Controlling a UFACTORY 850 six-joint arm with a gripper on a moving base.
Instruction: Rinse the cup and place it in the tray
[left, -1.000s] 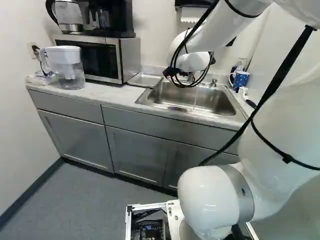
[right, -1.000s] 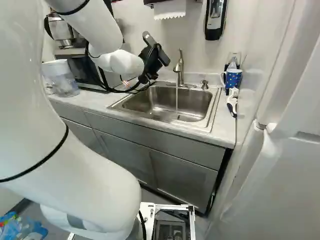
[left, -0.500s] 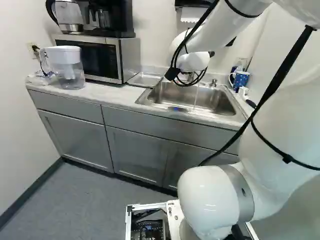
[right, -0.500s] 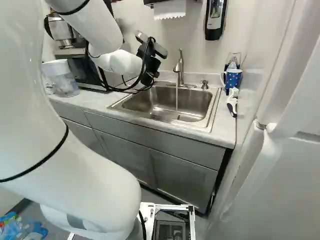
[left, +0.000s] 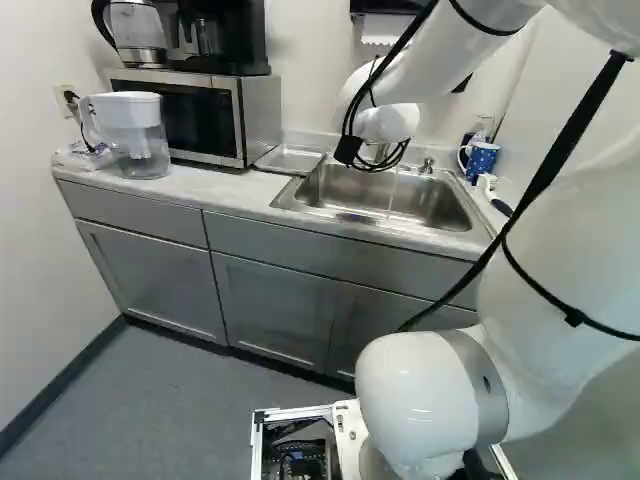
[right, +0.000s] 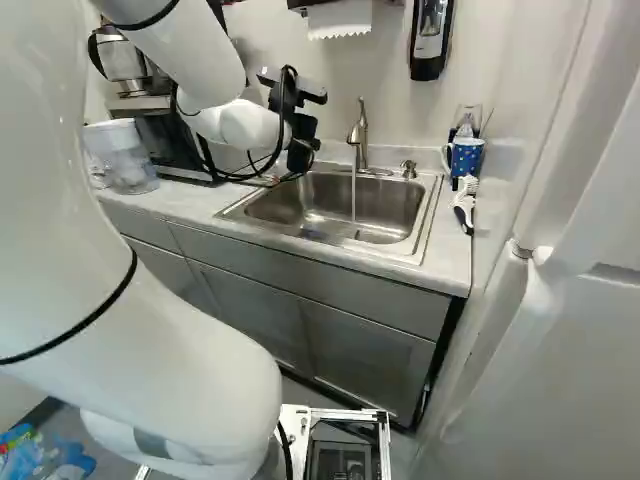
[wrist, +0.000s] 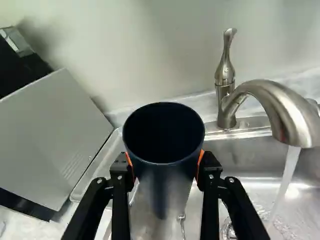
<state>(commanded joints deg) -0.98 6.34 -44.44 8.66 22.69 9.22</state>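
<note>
No text, label, brand, number or sign can be read.
</note>
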